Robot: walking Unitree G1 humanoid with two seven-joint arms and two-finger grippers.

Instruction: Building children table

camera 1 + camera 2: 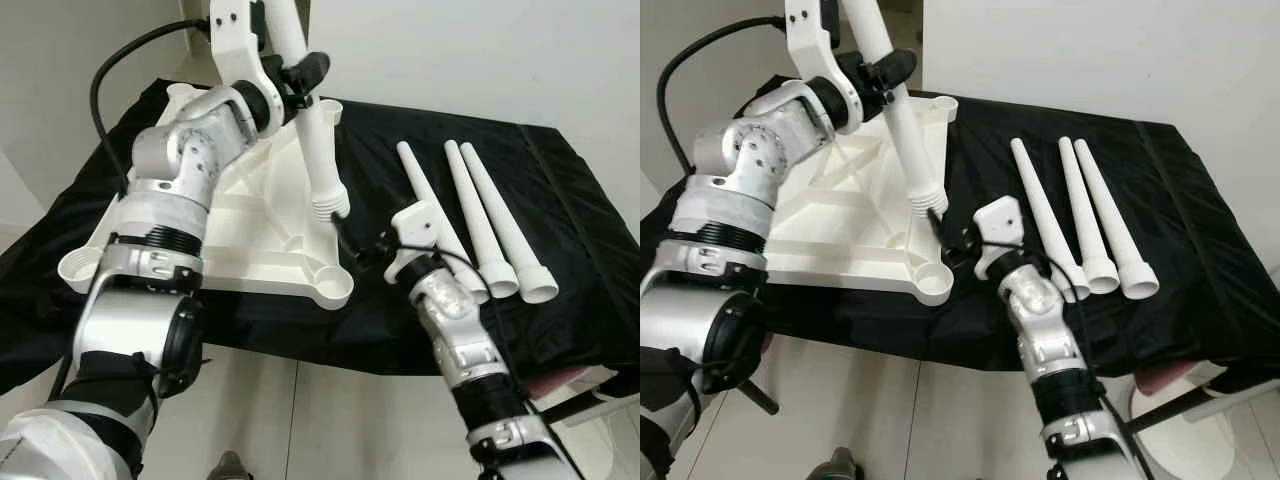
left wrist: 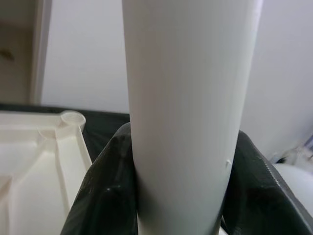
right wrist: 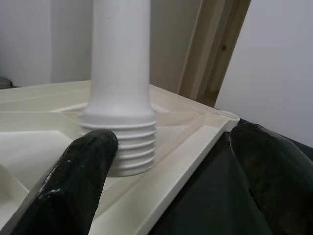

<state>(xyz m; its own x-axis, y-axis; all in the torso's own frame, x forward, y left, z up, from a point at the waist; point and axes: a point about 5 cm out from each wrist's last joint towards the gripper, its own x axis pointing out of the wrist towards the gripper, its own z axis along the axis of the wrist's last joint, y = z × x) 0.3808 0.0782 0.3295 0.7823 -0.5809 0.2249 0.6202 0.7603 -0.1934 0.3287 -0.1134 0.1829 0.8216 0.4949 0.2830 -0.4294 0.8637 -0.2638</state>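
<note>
A white table top (image 1: 250, 235) lies upside down on the black-covered table (image 1: 560, 190). My left gripper (image 1: 300, 78) is shut on a white leg (image 1: 315, 140), which is tilted with its threaded end (image 1: 330, 205) down over the panel, a little behind the front right corner socket (image 1: 336, 286). In the left wrist view the black fingers (image 2: 105, 196) clamp the leg (image 2: 188, 112). My right gripper (image 1: 358, 248) stands open just before the threaded end (image 3: 122, 142), the left finger (image 3: 73, 181) in front of it and the right one well off to its right, without touching it. Whether the thread touches the panel I cannot tell.
Three spare white legs (image 1: 480, 220) lie side by side on the cloth to the right, wide ends toward me. The table's front edge (image 1: 330, 345) runs just below the panel. Tiled floor (image 1: 300, 420) is beneath, and a pink object (image 1: 585, 380) sits at the lower right.
</note>
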